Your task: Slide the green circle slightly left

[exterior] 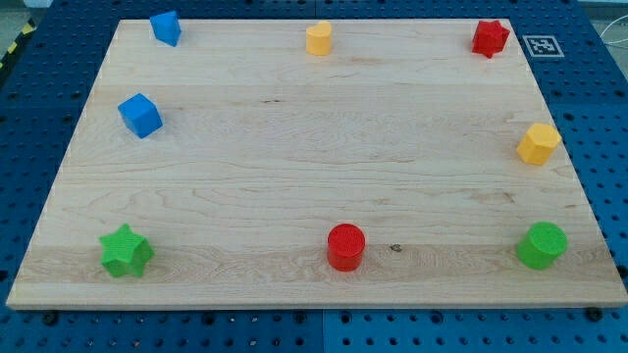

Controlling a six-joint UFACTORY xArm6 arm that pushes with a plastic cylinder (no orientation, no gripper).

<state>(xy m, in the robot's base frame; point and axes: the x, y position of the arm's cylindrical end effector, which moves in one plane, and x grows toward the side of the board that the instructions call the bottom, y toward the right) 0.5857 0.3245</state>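
The green circle (542, 245) stands near the bottom right corner of the wooden board (314, 147), close to the board's right edge. A red circle (345, 246) stands to its left at the bottom middle. My tip does not show in the camera view, so I cannot place it relative to the blocks.
A green star (126, 251) is at the bottom left. A blue cube (140, 115) and a blue block (166, 27) are at the left and top left. A yellow block (319, 38) is at top middle, a red star (490, 38) at top right, a yellow hexagon (538, 143) at the right edge.
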